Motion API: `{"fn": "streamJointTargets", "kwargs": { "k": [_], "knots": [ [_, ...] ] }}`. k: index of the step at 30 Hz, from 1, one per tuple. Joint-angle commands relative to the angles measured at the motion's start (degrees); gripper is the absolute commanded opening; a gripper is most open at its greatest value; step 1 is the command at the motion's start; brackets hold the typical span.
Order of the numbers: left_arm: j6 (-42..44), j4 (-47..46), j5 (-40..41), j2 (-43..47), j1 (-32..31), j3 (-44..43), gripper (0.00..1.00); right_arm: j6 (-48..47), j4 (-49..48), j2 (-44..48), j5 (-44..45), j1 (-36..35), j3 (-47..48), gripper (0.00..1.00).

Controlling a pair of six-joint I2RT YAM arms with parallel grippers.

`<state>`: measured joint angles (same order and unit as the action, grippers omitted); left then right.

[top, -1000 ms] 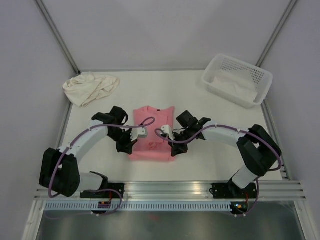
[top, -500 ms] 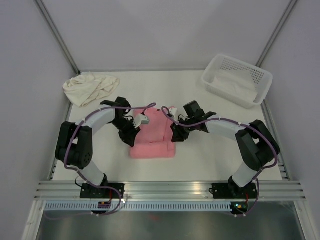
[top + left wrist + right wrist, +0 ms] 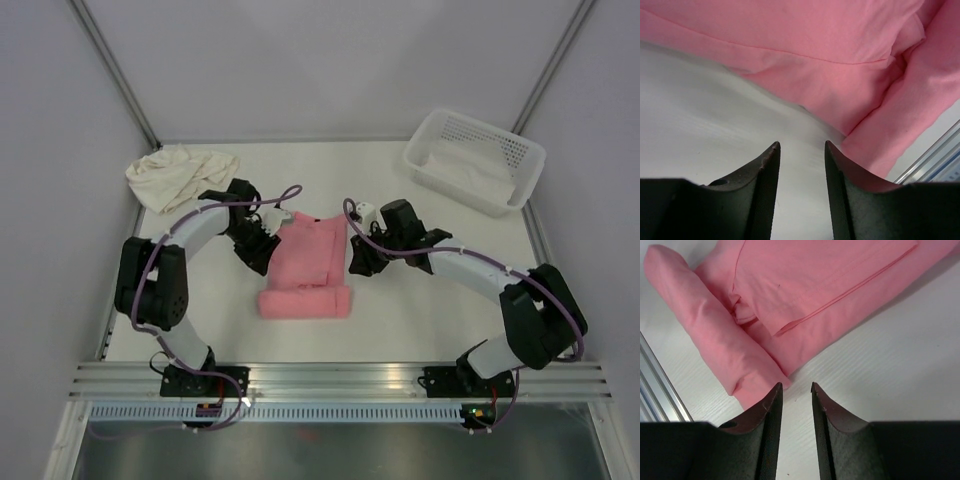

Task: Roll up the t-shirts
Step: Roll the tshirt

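Observation:
The salmon pink t-shirt [image 3: 312, 262] lies folded mid-table, its near end wound into a short roll [image 3: 305, 302]. The cream t-shirt [image 3: 180, 175] sits crumpled at the back left. My left gripper [image 3: 262, 244] hangs at the pink shirt's left edge, open, with bare table between its fingers [image 3: 769, 167] and pink cloth [image 3: 805, 55] just ahead of them. My right gripper [image 3: 357, 262] hovers at the shirt's right edge, also open and empty. The right wrist view shows the roll [image 3: 705, 325] and the flat folded part [image 3: 820, 280] beyond my right gripper [image 3: 795, 386].
A white perforated basket [image 3: 520, 150] with pale cloth inside stands at the back right. An aluminium rail [image 3: 340, 378] runs along the near table edge, in front of the roll. Grey walls enclose the table on three sides.
Both grippers have opened and let go of the pink t-shirt, then drawn back toward its far half and sides. The shirt's near end now lies rolled up.

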<state>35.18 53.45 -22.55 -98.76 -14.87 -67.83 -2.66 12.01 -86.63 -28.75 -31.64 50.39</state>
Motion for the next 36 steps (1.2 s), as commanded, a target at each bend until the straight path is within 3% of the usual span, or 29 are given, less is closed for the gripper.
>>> {"fn": "streamJointTargets", "kwargs": {
  "k": [1, 4, 8, 12, 16, 23, 29, 32, 33, 34, 36],
  "knots": [
    [-6.0, -3.5, 1.4, 8.4, 0.4, -1.0, 0.48, 9.6, -1.8, 5.6, 4.9, 0.0, -1.5, 0.36],
    [-6.5, -2.7, 2.5, 11.6, 0.4, -0.1, 0.49, 13.9, -2.6, 8.2, 3.5, 0.0, -3.9, 0.39],
    [-4.2, -1.8, 4.0, 19.9, 0.3, 9.5, 0.51, 14.3, -1.3, 10.2, 3.7, 0.0, -8.0, 0.41],
    [-5.2, -2.0, 4.0, 24.2, -0.6, 16.9, 0.63, 19.4, -4.6, 8.3, 1.3, -0.1, -10.0, 0.4],
    [-9.1, -4.5, 2.3, 24.0, -3.8, 19.4, 0.64, 21.8, -9.4, 6.5, -1.2, -0.7, -11.0, 0.39],
    [-9.0, -9.1, 1.5, 19.8, -4.8, 19.6, 0.57, 26.0, -18.1, 2.6, -1.6, -5.7, -13.9, 0.39],
    [-10.3, -9.4, -0.7, 14.0, -4.8, 16.2, 0.46, 27.3, -20.3, 1.7, 1.9, -5.8, -17.0, 0.39],
    [-10.3, -9.4, -1.2, 13.4, -4.7, 15.7, 0.27, 28.1, -22.3, 0.9, 0.5, -5.8, -17.5, 0.34],
    [-10.3, -9.4, -1.1, 13.3, -4.7, 15.7, 0.14, 28.2, -23.2, 0.7, 0.3, -5.8, -17.5, 0.27],
    [-10.2, -9.4, -1.3, 13.2, -4.7, 15.7, 0.08, 28.3, -23.4, 0.2, 0.0, -5.9, -17.3, 0.24],
    [-10.5, -9.4, -1.1, 13.4, -4.6, 15.6, 0.02, 28.0, -22.5, -1.0, -0.3, -5.9, -16.1, 0.12]
  ]
}}
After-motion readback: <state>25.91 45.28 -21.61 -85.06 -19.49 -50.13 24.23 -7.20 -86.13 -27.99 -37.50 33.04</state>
